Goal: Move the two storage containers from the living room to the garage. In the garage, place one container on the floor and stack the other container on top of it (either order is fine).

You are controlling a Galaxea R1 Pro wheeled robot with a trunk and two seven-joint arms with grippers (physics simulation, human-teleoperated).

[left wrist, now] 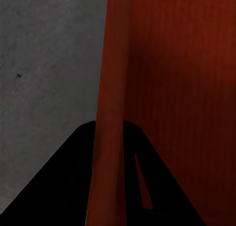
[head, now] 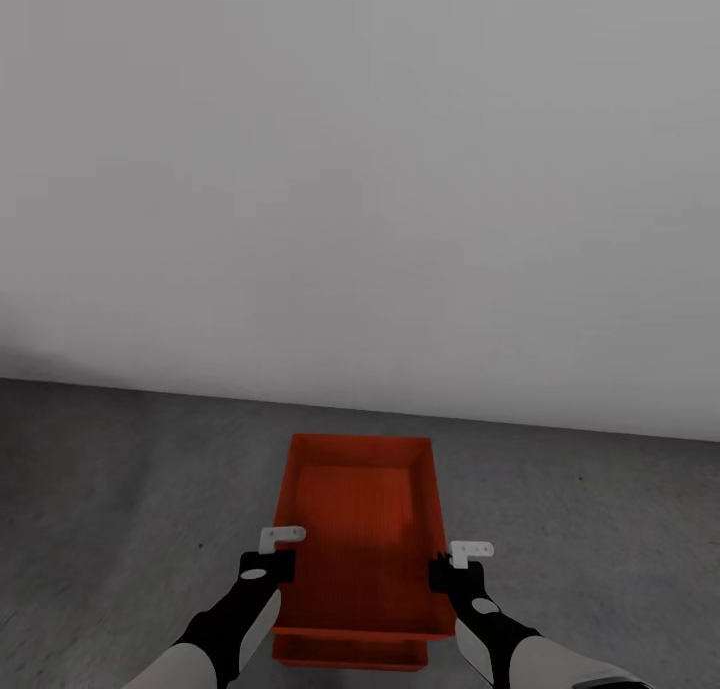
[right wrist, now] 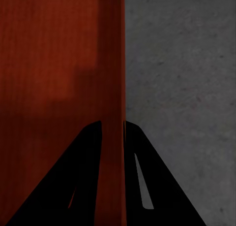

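Observation:
An orange-red storage container (head: pixel 360 529) is held over the dark grey floor (head: pixel 120 489) of the garage, close to its pale wall. My left gripper (head: pixel 272 569) is shut on its left side wall, and my right gripper (head: pixel 447 572) is shut on its right side wall. Beneath its near edge shows the rim of the second storage container (head: pixel 350 653), lying on the floor. I cannot tell whether the upper one rests on the lower. The left wrist view has the wall (left wrist: pixel 110 78) pinched by my left gripper (left wrist: pixel 109 126). In the right wrist view the wall (right wrist: pixel 113 63) sits inside my right gripper (right wrist: pixel 113 123).
A plain pale grey wall (head: pixel 360 169) stands just beyond the containers, meeting the floor along a line across the view. Speckled concrete (head: pixel 600 529) stretches to both sides of the containers.

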